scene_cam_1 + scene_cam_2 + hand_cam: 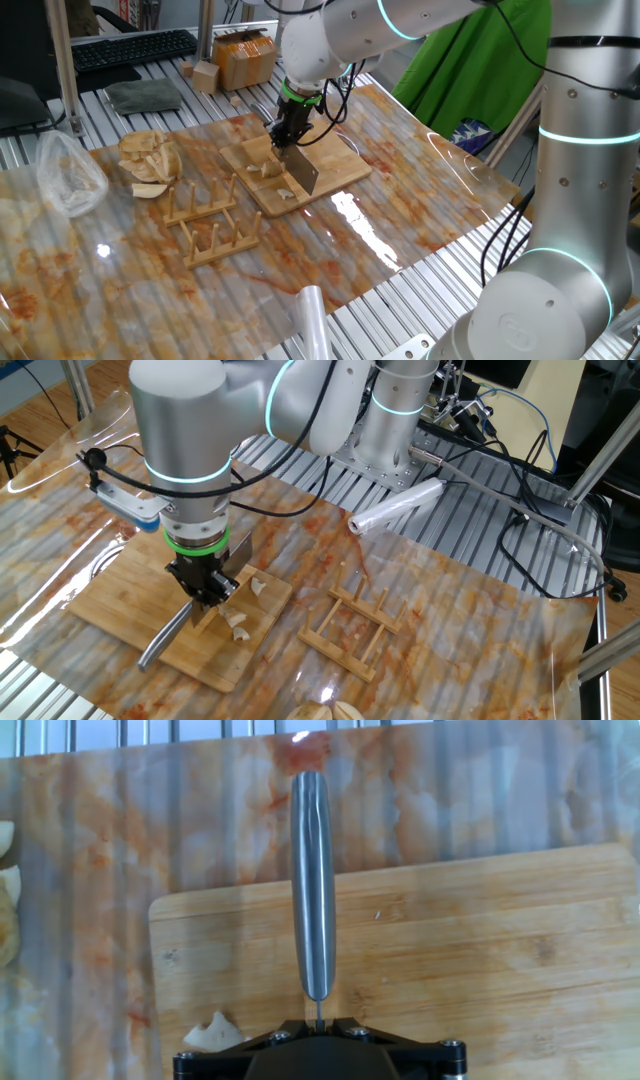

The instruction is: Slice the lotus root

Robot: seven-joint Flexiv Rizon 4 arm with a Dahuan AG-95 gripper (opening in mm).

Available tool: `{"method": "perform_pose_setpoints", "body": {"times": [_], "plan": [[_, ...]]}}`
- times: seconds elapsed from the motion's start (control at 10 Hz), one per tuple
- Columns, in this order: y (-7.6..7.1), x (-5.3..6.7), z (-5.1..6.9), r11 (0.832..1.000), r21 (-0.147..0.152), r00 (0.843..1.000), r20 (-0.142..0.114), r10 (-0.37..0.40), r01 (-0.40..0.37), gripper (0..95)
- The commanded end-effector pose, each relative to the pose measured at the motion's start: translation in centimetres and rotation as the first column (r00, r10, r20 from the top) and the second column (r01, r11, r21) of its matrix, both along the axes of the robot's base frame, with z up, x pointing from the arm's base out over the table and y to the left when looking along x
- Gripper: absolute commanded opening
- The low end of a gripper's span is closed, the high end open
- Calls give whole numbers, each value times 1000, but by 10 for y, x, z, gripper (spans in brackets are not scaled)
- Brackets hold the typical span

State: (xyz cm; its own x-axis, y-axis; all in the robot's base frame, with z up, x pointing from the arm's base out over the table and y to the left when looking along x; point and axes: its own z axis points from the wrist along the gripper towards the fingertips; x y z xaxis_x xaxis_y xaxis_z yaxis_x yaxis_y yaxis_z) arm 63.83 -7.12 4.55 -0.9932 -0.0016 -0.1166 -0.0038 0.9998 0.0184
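Note:
My gripper (289,130) is shut on a steel knife (303,172) over the bamboo board (337,163). The blade points down at the board just right of small pale lotus root pieces (266,168); another bit (286,193) lies near the front edge. In the other fixed view the gripper (206,588) is above the board (110,600), the knife handle (165,638) sticks out toward the front, and several lotus root bits (238,625) lie beside it. The hand view shows the handle (313,890), the gripper (318,1022), the board (480,950) and one lotus root piece (215,1033).
A wooden rack (210,225) stands just left of the board; it also shows in the other fixed view (350,625). A heap of tan slices (150,160) and a plastic bag (70,175) lie further left. A film roll (312,320) lies at the front. A cardboard box (245,55) and a wooden cube (207,75) stand behind.

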Motion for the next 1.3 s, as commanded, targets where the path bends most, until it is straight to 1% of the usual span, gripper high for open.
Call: {"method": "perform_pose_setpoints", "body": {"times": [0.1,0.3,0.4,0.5,0.6,0.8,0.9,1.0,1.1,1.2,1.3], "plan": [[-1,0,5,1000,2,1000,-8,4,-4,0],[-2,0,6,1000,2,1000,-8,5,-5,0],[-2,0,6,1000,2,1000,-7,6,-6,0],[-1,2,3,1000,5,1000,-3,5,-5,0],[1,4,-2,1000,9,1000,-1,3,-3,0],[7,10,-17,1000,13,1000,12,-1,1,0],[6,9,-15,1000,11,1000,-4,-2,2,0],[5,7,-12,1000,7,1000,-1,-2,2,0],[4,7,-11,1000,11,1000,-4,-8,8,0],[6,7,-8,999,21,999,-14,-39,40,0],[8,7,-4,997,41,997,-34,-69,70,0]]}}
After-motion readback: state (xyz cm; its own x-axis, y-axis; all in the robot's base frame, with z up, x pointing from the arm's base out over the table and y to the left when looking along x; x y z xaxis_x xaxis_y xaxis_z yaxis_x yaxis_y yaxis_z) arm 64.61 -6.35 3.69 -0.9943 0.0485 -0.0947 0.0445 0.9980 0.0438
